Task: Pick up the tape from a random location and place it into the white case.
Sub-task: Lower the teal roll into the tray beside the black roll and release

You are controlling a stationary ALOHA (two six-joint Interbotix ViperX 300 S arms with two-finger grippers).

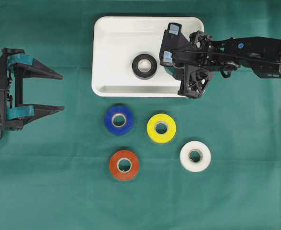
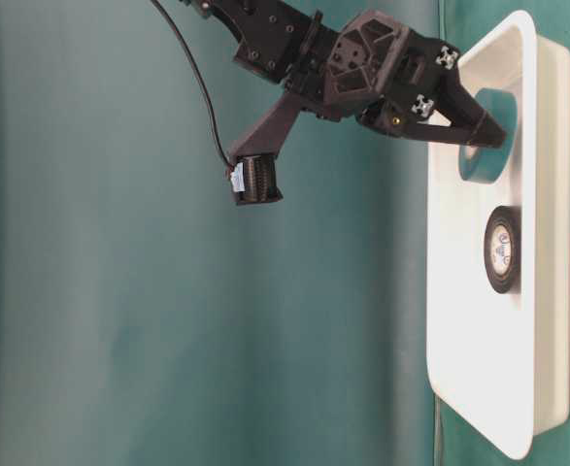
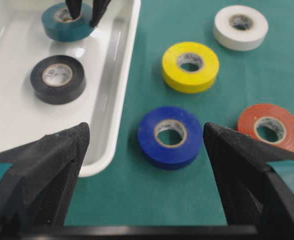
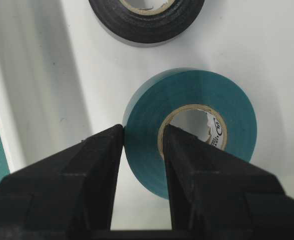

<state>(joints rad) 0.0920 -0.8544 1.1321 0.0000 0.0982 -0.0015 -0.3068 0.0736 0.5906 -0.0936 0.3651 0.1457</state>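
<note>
Overhead view: the right gripper (image 1: 170, 44) reaches over the white case (image 1: 111, 43), where a black roll (image 1: 144, 66) lies; blue (image 1: 118, 120), yellow (image 1: 161, 128), orange (image 1: 124, 165) and white (image 1: 195, 156) rolls lie near, on the green cloth (image 1: 245, 182); the left gripper (image 1: 59, 92) stands wide and empty. Table-level view: the green tape (image 2: 483, 155) sits low over the case floor. Right wrist view: jaws pinch the tape's wall, one finger (image 4: 184, 165) through its core. Judged: delivery nearly complete; release remains.
</note>
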